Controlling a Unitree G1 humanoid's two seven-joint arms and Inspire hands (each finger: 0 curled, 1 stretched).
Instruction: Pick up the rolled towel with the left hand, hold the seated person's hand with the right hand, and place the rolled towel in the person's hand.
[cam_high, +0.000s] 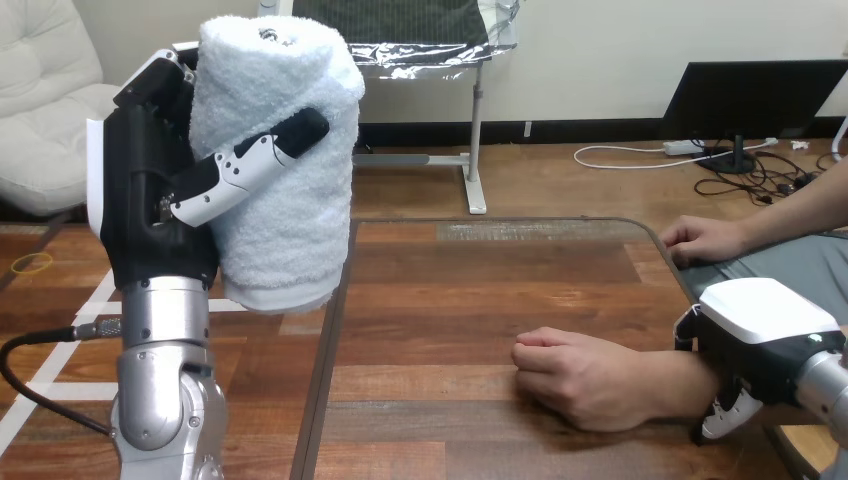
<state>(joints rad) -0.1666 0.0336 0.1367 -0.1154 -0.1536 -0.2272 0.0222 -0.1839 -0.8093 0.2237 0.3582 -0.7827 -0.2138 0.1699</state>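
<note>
White rolled towel (285, 190): 1, in left hand (150, 200) | person's hands (590, 385): 2

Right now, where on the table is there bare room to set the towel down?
Free: the wood of the table between its left edge and the person's hand, and the strip behind that hand to the far edge. Crowded: the right side, where the right hand sits at the person's wrist and the person's other hand rests near the corner.

White rolled towel (280, 170) stands upright at left; person's hand (580, 378) rests curled on table (450, 300).
</note>
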